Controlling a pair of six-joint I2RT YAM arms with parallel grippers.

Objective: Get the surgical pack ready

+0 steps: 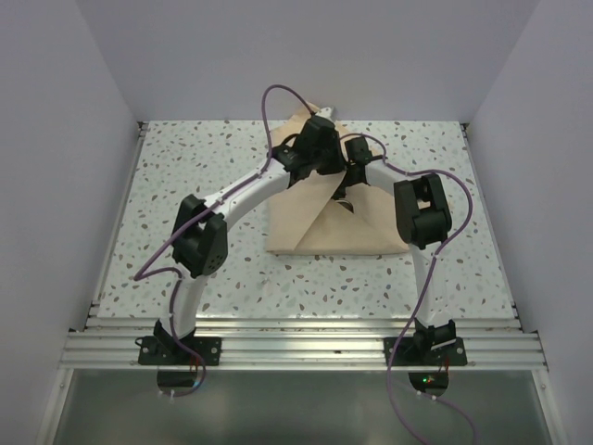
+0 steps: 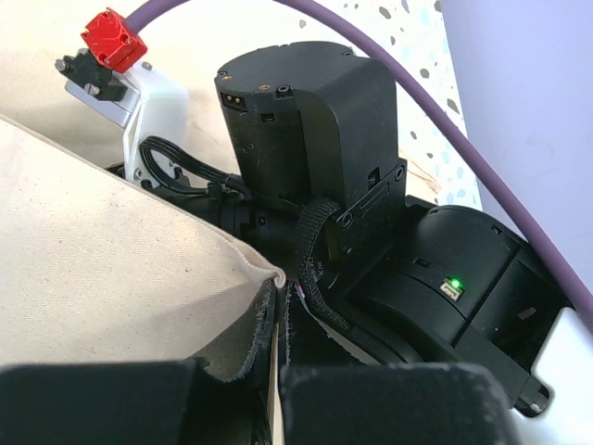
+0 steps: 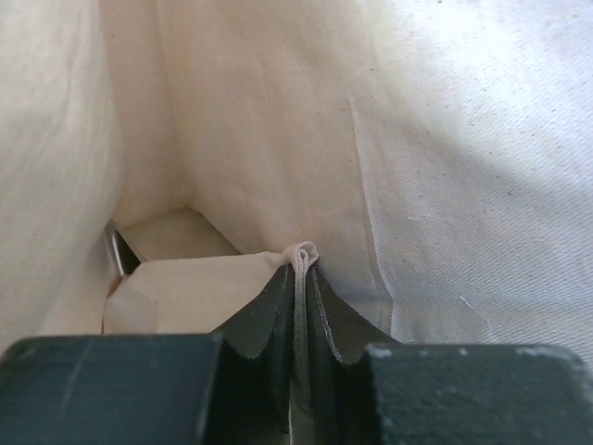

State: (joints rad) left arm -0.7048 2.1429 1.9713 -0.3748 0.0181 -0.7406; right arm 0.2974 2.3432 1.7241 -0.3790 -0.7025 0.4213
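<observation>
Wrapping is partly done: the wrap sheet (image 1: 320, 227) covers the steel tray (image 3: 121, 250), one edge showing just in front of the right gripper (image 3: 301, 283). It and the left gripper (image 2: 275, 311) each pinch a sheet fold between near-closed jaws. Final tucks appear outstanding.

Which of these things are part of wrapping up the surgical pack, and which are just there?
Part of the job: tan wrap sheet; steel tray, only an edge showing under the sheet; left arm and right arm, jaws pinching folds of the sheet.
Just there: speckled table; purple cables; metal rails at the near edge.
</observation>
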